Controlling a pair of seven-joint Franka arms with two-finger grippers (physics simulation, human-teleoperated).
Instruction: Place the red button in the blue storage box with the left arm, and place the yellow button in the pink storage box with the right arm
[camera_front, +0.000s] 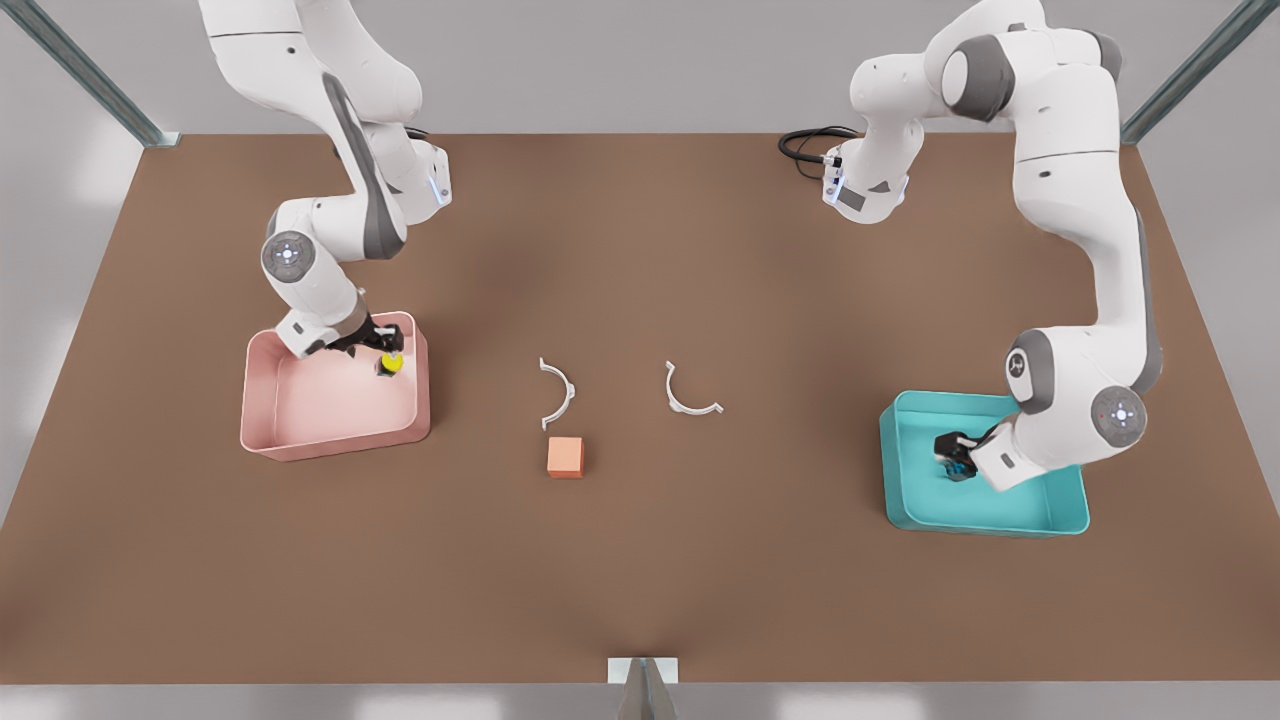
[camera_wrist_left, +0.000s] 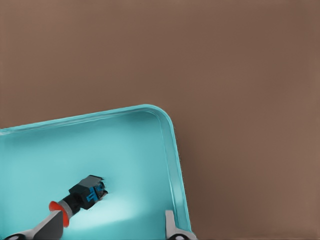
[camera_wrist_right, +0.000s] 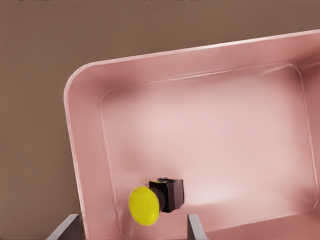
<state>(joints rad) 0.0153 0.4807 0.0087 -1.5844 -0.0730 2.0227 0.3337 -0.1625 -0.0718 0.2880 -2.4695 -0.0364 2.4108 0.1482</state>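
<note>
Front view: right tool (camera_front: 385, 352) over the pink storage box (camera_front: 330, 440); left tool (camera_front: 955, 462) inside the blue storage box (camera_front: 1040, 520).

Left wrist view: fingers (camera_wrist_left: 47, 227) spread wide; red button (camera_wrist_left: 75, 202) lies in the box, touching one finger.

Right wrist view: fingers (camera_wrist_right: 197, 227) spread wide; yellow button (camera_wrist_right: 152, 200) lies free in the box.

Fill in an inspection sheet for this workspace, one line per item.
Surface: brown table.
Job's things: yellow button lying in pink storage box; red button lying in blue storage box.
Clutter: orange cube, two white curved clips.
Grippers: right gripper open over the pink box; left gripper open in the blue box.
Cables: black loop at the far edge.
Surroundings: grey floor, metal posts.
</note>
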